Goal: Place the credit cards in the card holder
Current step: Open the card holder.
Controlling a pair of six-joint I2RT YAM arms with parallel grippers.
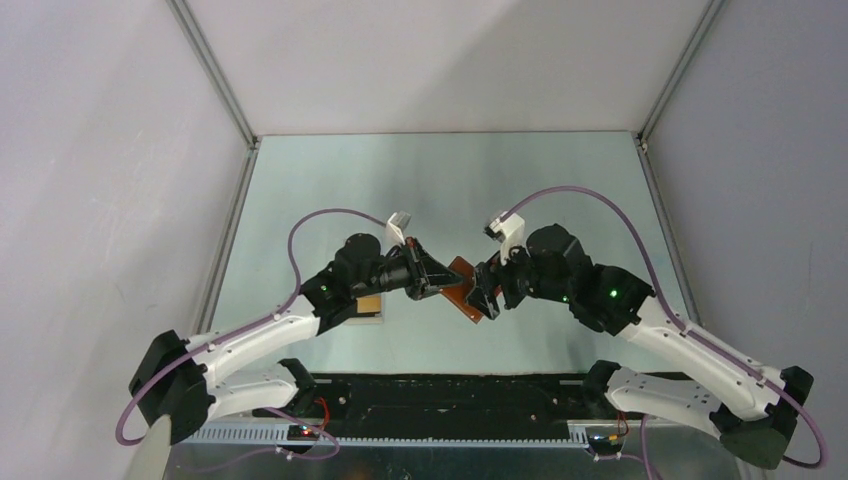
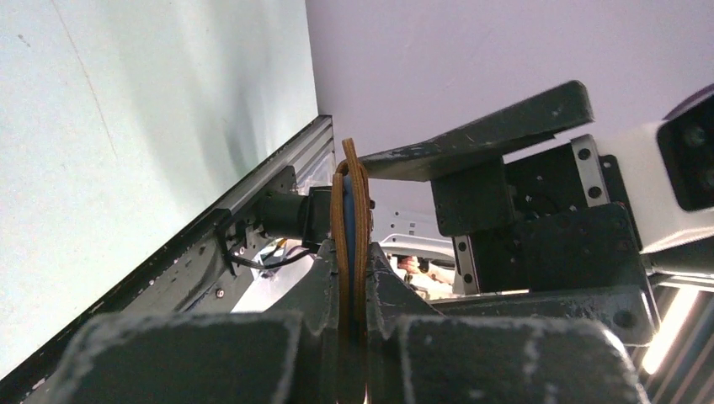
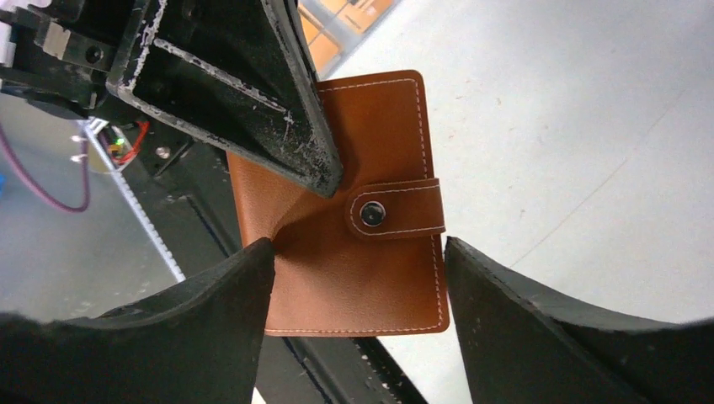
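The card holder is a brown leather wallet, folded, its snap tab fastened. It hangs in the air between the two arms. My left gripper is shut on its edge; in the left wrist view the wallet stands edge-on between the jaws, with blue lining showing. My right gripper is open, one finger on each side of the wallet's lower part. Orange credit cards lie on the table under my left arm, and also show in the right wrist view.
The cards sit in a clear box near the table's front edge. A black strip runs along that edge between the arm bases. Metal rails border the table at left and right.
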